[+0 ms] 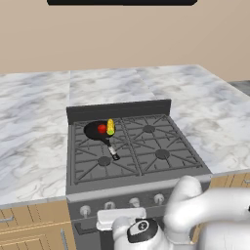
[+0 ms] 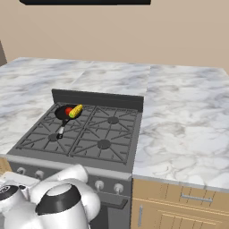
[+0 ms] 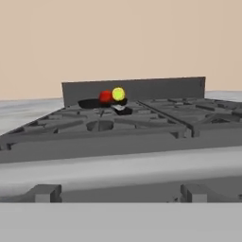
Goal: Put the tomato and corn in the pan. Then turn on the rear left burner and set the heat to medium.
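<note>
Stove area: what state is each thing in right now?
tomato: in the pan
corn: in the pan, beside the tomato
pan: on the rear left burner, handle toward the front
stove knobs: setting too small to tell
fingers: open, holding nothing

The arm is folded low; its hand, seemingly level, stands open.

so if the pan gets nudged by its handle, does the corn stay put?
Probably not firmly. The corn is a rounded cob, so it may roll. It lies against the tomato, itself round, so little bracing. The pan looks small and shallow; on grate bars it could tip.
</note>
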